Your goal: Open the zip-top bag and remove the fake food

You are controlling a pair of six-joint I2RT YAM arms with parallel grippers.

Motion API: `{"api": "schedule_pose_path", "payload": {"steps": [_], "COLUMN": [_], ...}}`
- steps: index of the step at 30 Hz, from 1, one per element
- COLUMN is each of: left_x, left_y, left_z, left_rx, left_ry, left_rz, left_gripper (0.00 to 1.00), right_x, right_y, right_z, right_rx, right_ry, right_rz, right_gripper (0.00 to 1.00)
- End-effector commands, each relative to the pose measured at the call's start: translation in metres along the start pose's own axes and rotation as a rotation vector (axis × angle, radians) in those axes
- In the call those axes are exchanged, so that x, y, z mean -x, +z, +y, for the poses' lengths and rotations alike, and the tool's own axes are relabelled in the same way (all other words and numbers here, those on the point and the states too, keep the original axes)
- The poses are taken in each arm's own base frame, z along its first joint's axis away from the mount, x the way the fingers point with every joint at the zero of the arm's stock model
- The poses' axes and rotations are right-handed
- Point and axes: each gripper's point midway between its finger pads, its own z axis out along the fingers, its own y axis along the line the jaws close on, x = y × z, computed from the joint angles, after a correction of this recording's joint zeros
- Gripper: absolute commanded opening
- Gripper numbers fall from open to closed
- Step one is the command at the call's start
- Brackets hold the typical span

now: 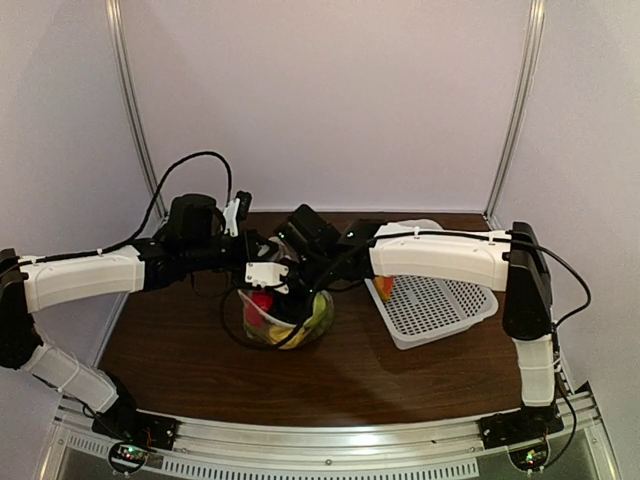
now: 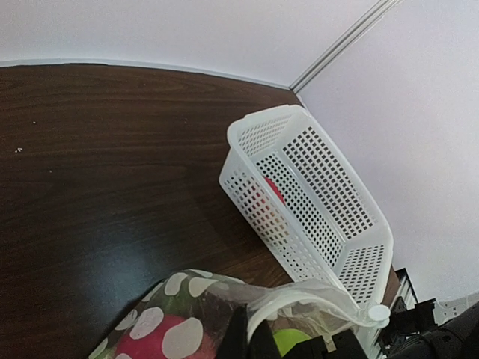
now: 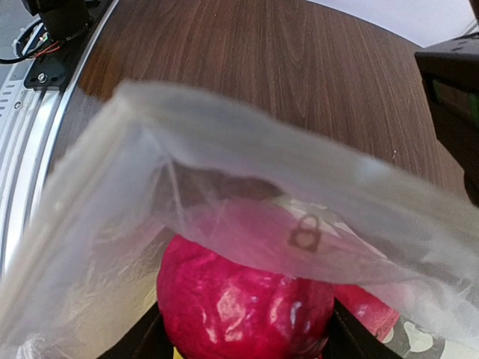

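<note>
Table (image 1: 180,350): dark wood, nothing on it to snag.

White perforated basket (image 2: 314,187): right of centre, well apart from the bag, upright with its open side facing up. One red-orange piece (image 2: 273,191) is lying in it.

Zip-top bag (image 1: 285,320): mid-table between the two wrists, mouth open, belly resting on the wood.
- Clear, dotted film, thin and limp, so it has no stiffness of its own. It'll collapse and follow anything dragged through the mouth.
- Likely slick.
- The only firm place to hold is the zipper rim. Hold it there and keep the mouth spread.

Left gripper (image 2: 251,336): jaws pressed together, pinching the bag's rim film and holding it up.

Right gripper (image 3: 243,340): inside the bag mouth, with a finger against each side of the red fruit (image 3: 239,299). That reads as a grip. Can't see the pad contact itself.

Fake food (image 1: 318,310): red, green and yellow pieces, all inside the bag apart from the one in the basket.
- Glossy hard plastic, probably hollow and light.
- Round and slippery, so it could squirt out of a two-finger pinch.
- Take each piece across its widest part and pull straight out through the mouth.
- Upper film (image 3: 224,164) drapes over the red fruit and may drag along with it.
</note>
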Motion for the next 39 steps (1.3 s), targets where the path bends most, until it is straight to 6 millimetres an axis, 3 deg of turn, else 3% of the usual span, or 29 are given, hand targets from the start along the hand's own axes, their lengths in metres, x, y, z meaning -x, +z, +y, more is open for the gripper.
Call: {"api": "schedule_pose_path", "payload": {"steps": [1,12,17,21,24,27,31,35,39], "left_x": [0.008,0.015,0.016,0.018,0.022,0.024,0.021,0.018,0.015], "left_y": [-0.006,-0.008,-0.008,-0.010,-0.012,-0.015,-0.017,-0.016,-0.015], "left_z": [-0.007,-0.006,-0.005,-0.006,-0.009,-0.011,-0.008,-0.006,-0.006], "left_rx": [-0.016,0.007,0.022,0.022,0.024,0.025,0.039,0.053,0.048], "left_ry": [0.033,0.084,0.091,0.102,0.116,0.130,0.145,0.158,0.154], "left_rz": [-0.032,-0.047,-0.044,-0.049,-0.056,-0.057,-0.039,-0.015,0.001], "left_gripper": [0.00,0.00,0.00,0.00,0.00,0.00,0.00,0.00,0.00], "right_x": [0.011,0.013,0.022,0.001,-0.040,-0.096,-0.174,-0.243,-0.288], "right_y": [-0.038,-0.107,-0.139,-0.167,-0.180,-0.196,-0.209,-0.205,-0.191], "right_z": [-0.005,-0.022,-0.016,-0.031,-0.059,-0.102,-0.144,-0.161,-0.171], "right_rx": [-0.046,-0.084,0.009,-0.029,-0.096,-0.211,-0.377,-0.468,-0.505], "right_ry": [0.011,0.068,0.137,0.190,0.285,0.428,0.587,0.709,0.787], "right_rz": [-0.016,-0.034,-0.093,-0.086,-0.039,0.014,0.124,0.235,0.335], "right_gripper": [0.55,0.53,0.53,0.53,0.53,0.53,0.53,0.53,0.53]}}
